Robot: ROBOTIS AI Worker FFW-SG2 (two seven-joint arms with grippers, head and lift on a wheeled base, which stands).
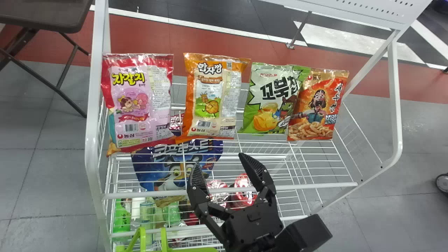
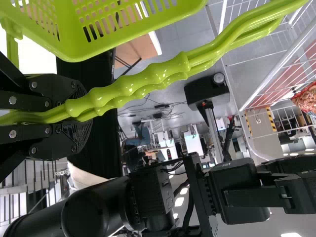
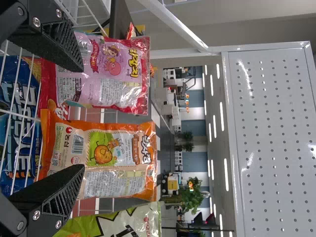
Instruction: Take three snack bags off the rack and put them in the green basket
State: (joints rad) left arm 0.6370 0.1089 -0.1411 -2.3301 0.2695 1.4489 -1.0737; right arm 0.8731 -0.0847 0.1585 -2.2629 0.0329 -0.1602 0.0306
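On the rack's top shelf, four snack bags stand in a row: pink-and-red [image 1: 138, 101], orange-and-cream [image 1: 210, 101], green [image 1: 271, 99] and orange-red [image 1: 316, 105], the last two touching. My right gripper [image 1: 218, 160] is open in front of the orange-and-cream bag, apart from it. In the right wrist view, the spread right gripper [image 3: 82, 118] faces the orange-and-cream bag [image 3: 108, 153], with the pink bag [image 3: 106, 71] to one side. My left gripper [image 2: 81, 112] is closed around the handle of the green basket [image 2: 131, 29]; the basket's handle [image 1: 163, 239] shows at the head view's bottom edge.
A blue bag [image 1: 175, 168], red packs [image 1: 243, 190] and green bottles [image 1: 121, 215] are on the lower levels of the white wire rack [image 1: 325, 184]. White posts flank the bags, a perforated panel [image 3: 276, 138] rises behind, and a dark table [image 1: 45, 14] stands back left.
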